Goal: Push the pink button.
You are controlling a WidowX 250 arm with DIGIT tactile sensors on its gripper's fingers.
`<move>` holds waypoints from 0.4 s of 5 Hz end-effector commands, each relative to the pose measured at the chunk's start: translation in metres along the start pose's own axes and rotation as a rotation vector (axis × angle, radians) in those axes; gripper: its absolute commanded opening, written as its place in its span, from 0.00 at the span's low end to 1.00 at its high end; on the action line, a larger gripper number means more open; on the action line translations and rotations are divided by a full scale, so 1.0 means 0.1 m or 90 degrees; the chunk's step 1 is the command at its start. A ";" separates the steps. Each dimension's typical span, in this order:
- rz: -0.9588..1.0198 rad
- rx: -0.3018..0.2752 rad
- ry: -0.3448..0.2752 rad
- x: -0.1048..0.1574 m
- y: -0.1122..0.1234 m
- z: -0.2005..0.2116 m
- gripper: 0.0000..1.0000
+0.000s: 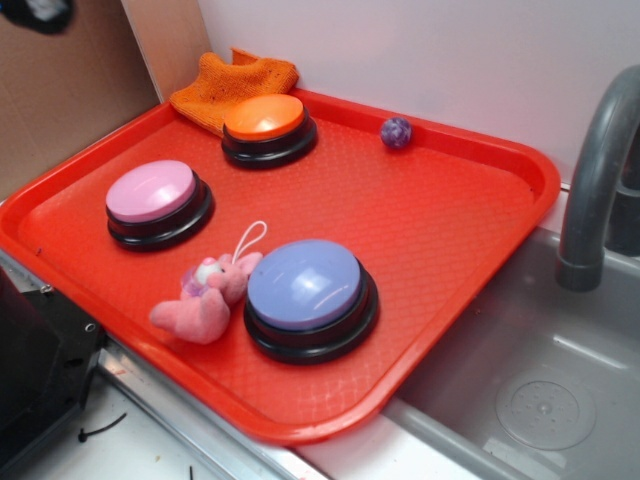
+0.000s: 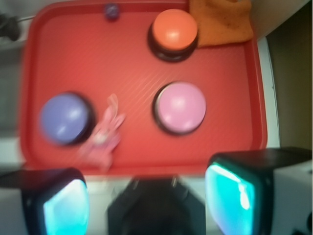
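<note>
- Gripper [image 2: 146,205] sits nearest in wrist view, pads spread wide w/ nothing between, high above the tray [image 2: 142,58], looking down.
- Pink button [image 2: 179,107] is at about 1 o'clock from it, untouched, top clear to push.
- Bunny [image 2: 105,132] & blue button [image 2: 66,118] lie at 11 o'clock.
- Orange button [image 2: 174,29] is farthest, 12 o'clock.

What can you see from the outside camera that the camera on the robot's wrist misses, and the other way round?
Only the exterior view clearly shows the grey faucet and the sink basin beside the tray. Only the wrist view shows the gripper's two fingers apart at the bottom edge, well short of the buttons. Both show the red tray, the pink button, the orange button, the lavender-blue button, the pink plush bunny, the orange cloth and a small purple ball.
</note>
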State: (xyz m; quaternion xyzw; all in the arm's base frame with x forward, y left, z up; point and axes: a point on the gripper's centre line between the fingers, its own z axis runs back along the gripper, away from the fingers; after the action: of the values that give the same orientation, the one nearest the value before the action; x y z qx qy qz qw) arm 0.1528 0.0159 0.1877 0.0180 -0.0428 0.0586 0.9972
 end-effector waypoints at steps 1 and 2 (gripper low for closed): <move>0.092 0.027 -0.036 0.21 0.28 -0.60 1.00; 0.086 0.053 -0.012 0.23 0.25 -0.88 1.00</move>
State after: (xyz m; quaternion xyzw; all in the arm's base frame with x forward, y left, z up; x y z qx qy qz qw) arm 0.1779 0.0439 0.0951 0.0555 -0.0357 0.1268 0.9897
